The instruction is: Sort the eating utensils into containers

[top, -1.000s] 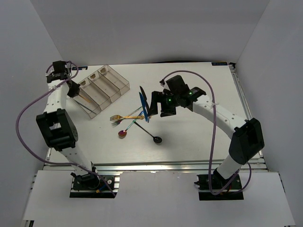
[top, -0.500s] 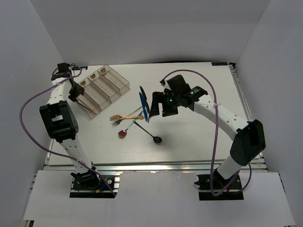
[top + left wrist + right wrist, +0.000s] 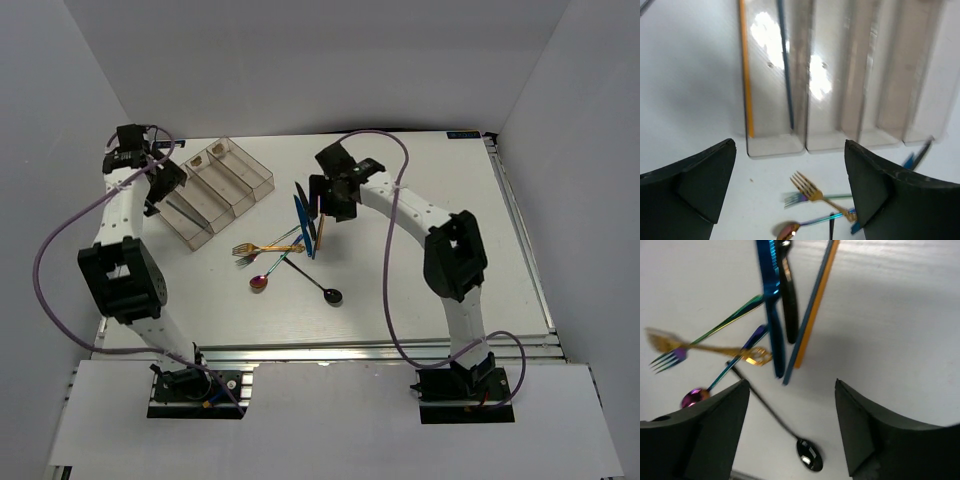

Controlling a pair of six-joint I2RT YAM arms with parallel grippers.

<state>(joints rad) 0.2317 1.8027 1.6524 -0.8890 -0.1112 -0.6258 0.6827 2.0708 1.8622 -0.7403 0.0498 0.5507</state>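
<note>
Chopsticks (image 3: 745, 75) are lying in the tray's (image 3: 826, 146) end slot, so that drop looks done. Left gripper (image 3: 789, 146) is hanging above, spread wide and empty. Right gripper (image 3: 791, 382), spread too, is hovering over the knives (image 3: 769, 300); it needs lowering to pinch one.

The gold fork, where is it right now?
In the overhead view the gold fork lies on the table, just this side of the clear tray, its handle pointing right toward the blue knife.

Overhead camera looks down on the whole worktop (image 3: 470, 180). Both wrist cameras, close in, share the gold fork (image 3: 807, 187).
</note>
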